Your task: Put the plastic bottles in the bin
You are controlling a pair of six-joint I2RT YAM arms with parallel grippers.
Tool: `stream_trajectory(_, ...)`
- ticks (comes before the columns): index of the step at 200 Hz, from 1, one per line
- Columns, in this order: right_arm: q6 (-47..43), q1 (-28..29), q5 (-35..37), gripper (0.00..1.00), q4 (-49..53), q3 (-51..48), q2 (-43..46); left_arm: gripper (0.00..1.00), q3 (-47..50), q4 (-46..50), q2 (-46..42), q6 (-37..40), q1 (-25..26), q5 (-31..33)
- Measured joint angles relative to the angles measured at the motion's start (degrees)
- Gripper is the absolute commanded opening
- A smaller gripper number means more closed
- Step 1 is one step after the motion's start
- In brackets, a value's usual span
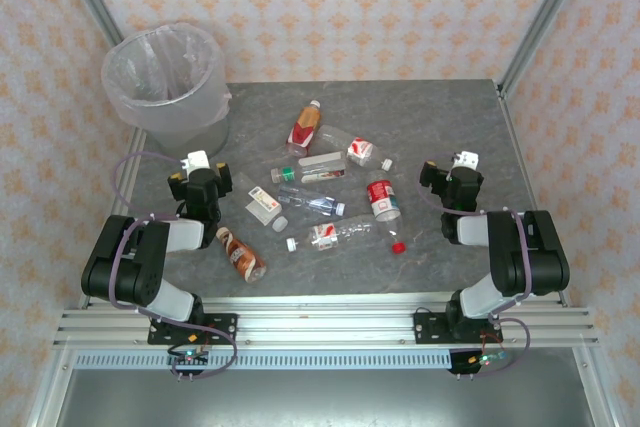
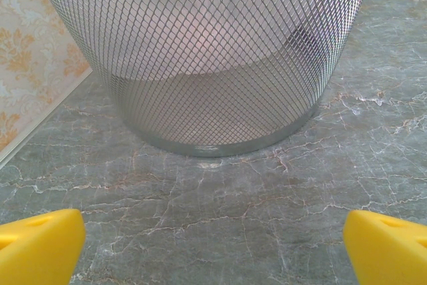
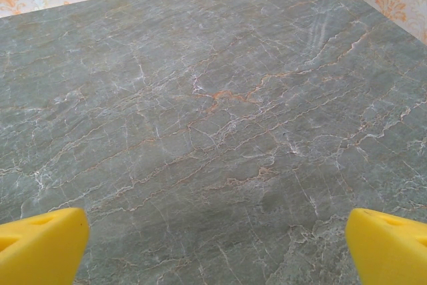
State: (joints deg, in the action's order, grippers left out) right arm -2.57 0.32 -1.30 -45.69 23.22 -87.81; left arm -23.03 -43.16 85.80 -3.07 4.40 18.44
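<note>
Both sets of jaws stood released and empty. In the left wrist view the yellow fingers point(image 2: 40, 245) sat at the two bottom corners with bare table between them. The right wrist view showed the same, fingers point(image 3: 387, 248) wide apart.

The bin point(image 1: 165, 82) stood at the far-left corner of the table point(image 1: 450, 107). The left jaws pointed straight at its mesh wall point(image 2: 213, 65), close to its foot, with the bag lining visible through the mesh.

About eight plastic bottles point(image 1: 320, 197) lay flat in a loose scatter to the right of the bin and nearer the arm bases, between the left arm point(image 1: 150, 247) and the right arm point(image 1: 510, 247). None was in the bin.

- Brown-labelled bottle point(image 1: 240, 254): farthest from the bin towards the bases, beside the left arm. Its long axis ran diagonally, cap end towards the bin.
- Red-labelled bottle point(image 1: 382, 199): on the scatter's side away from the bin, closest to the right jaws, roughly upright in the overhead view.
- Orange-labelled bottle point(image 1: 305, 127): closest to the bin.

The bottles were clear, some crushed, with white, green or red caps. The red cap point(image 1: 397, 245) was on the red-labelled bottle.

Judgement: the left arm is nearer the bin, but it must turn away from the bin to reach any bottle.
</note>
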Motion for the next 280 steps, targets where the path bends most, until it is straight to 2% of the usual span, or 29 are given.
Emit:
stream_trajectory(70, 0.0, 0.0, -1.1, 0.99, 1.3, 0.0, 1.6, 1.00, -0.2, 0.6, -0.1, 0.2, 0.0, -0.5)
stream_trajectory(97, 0.0, 0.0, -1.2, 0.99, 6.6, 0.2, 8.0, 1.00, -3.5, 8.7, -3.3, 0.2, 0.0, -1.5)
stream_trajectory(136, 2.5, 0.0, -0.4, 0.99, 13.8, 1.9, 18.6, 1.00, -8.5, 19.8, -15.9, -2.1, 0.1, -0.8)
stream_trajectory(176, 10.9, 0.0, -0.1, 0.99, 26.4, 7.2, 24.7, 1.00, -18.2, 39.9, -22.7, -12.6, 3.7, 2.2)
stream_trajectory(204, 16.3, 0.0, -2.2, 0.99, 32.3, 7.8, 27.5, 1.00, -23.3, 56.2, -24.8, -24.9, 7.7, 2.9)
stream_trajectory(239, 21.0, 0.0, -6.9, 0.99, 37.9, 7.8, 28.0, 1.00, -25.3, 70.5, -24.3, -37.2, 8.7, -5.1)
stream_trajectory(280, 22.3, 0.0, -14.1, 0.99, 41.0, 7.8, 28.0, 1.00, -25.3, 77.0, -21.0, -46.0, 12.9, -11.3)
